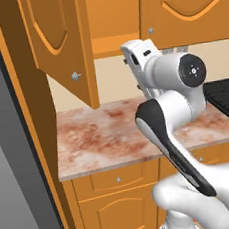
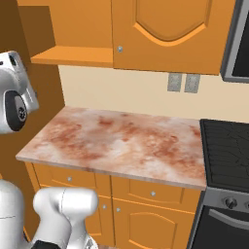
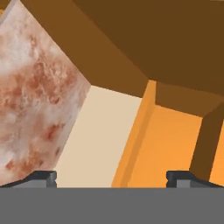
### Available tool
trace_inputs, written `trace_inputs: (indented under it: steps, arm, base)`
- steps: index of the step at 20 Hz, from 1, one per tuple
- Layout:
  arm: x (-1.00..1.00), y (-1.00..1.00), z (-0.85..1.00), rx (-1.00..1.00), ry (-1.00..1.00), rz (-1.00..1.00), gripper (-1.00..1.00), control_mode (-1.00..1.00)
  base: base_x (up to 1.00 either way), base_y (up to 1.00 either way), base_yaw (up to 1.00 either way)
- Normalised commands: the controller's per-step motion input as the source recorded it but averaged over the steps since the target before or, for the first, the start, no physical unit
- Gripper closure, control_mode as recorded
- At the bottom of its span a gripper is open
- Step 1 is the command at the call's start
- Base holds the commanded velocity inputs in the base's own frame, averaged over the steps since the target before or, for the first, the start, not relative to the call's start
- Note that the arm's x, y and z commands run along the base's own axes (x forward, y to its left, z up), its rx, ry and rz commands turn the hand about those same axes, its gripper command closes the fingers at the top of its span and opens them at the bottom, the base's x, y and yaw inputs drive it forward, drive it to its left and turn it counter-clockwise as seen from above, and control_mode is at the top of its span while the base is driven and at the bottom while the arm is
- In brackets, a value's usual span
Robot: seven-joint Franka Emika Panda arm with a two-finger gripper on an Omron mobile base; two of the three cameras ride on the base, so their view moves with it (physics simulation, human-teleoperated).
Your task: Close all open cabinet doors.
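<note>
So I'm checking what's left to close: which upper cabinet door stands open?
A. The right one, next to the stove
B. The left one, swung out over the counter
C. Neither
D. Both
B: the left door juts out over the counter, baring the shelf behind, while the right door lies flush against its cabinet.

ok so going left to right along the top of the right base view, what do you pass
open cabinet shelf → closed cabinet door with its silver knob at the lower left corner → dark appliance edge at the far right
</note>
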Motion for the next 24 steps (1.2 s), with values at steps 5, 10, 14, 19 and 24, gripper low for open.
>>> trace_inputs:
  steps: [5, 10, 14, 19, 24]
  arm:
    - [-0.97, 0.69, -0.04, -0.22, -0.06, 0.08, -1.0, -1.0]
    - [-0.97, 0.61, -0.01, -0.2, -0.08, 0.07, -1.0, -1.0]
    - [-0.51, 0.46, 0.0, -0.1, -0.12, 0.1, -1.0, -1.0]
    - [-0.05, 0.34, 0.0, -0.02, -0.16, 0.04, -1.0, -1.0]
    - [0.08, 0.31, 0.0, 0.0, -0.12, 0.01, -1.0, -1.0]
  base:
    - [0.0, 0.0, 0.0]
    - [0.0, 0.0, 0.0]
    - [0.0, 0.0, 0.0]
    - [0.0, 0.0, 0.0]
    - [0.0, 0.0, 0.0]
